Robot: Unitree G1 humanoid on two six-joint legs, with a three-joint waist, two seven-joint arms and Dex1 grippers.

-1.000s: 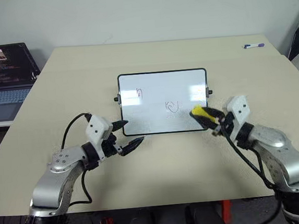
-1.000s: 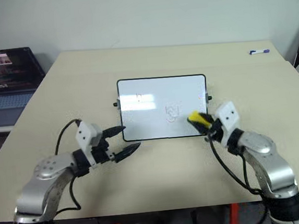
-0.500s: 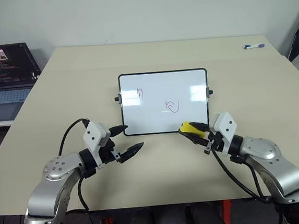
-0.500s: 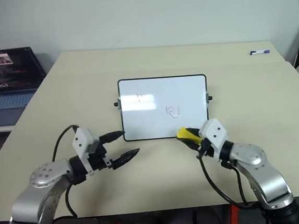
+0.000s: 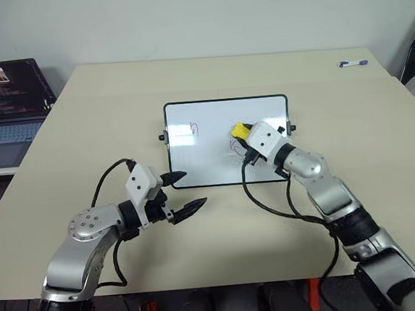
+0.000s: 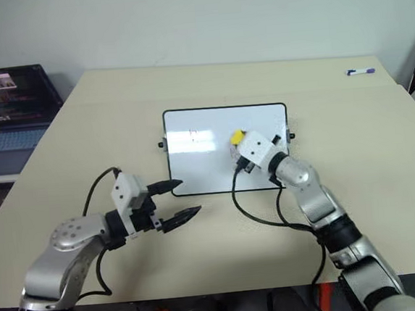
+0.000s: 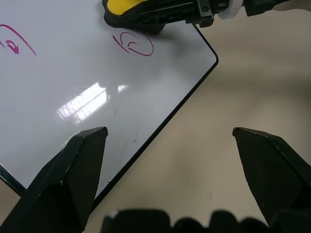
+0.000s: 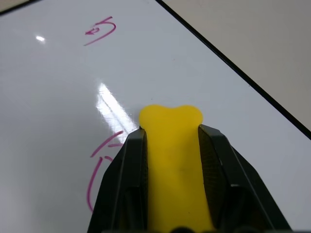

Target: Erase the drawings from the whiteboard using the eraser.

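Observation:
The whiteboard [image 5: 208,159] lies flat in the middle of the table. My right gripper [image 5: 243,133] is over its right half, shut on the yellow eraser [image 5: 239,130]. In the right wrist view the eraser [image 8: 171,141] sticks out between the two black fingers [image 8: 131,165]. Its dark underside faces the board just beyond the pink swirl drawing [image 7: 134,44]; I cannot tell if it touches. A small hook drawing [image 5: 194,128] sits on the board's left half. My left gripper [image 5: 189,189] hovers open off the board's near left corner, holding nothing.
An open laptop [image 5: 6,100] stands on a lower surface left of the table. A purple-capped marker [image 5: 352,63] lies at the far right of the beige tabletop [image 5: 221,227].
My right gripper has carried the eraser from the board's near right edge forward and left onto the board, beside the swirl. The left gripper has stayed about where it was.

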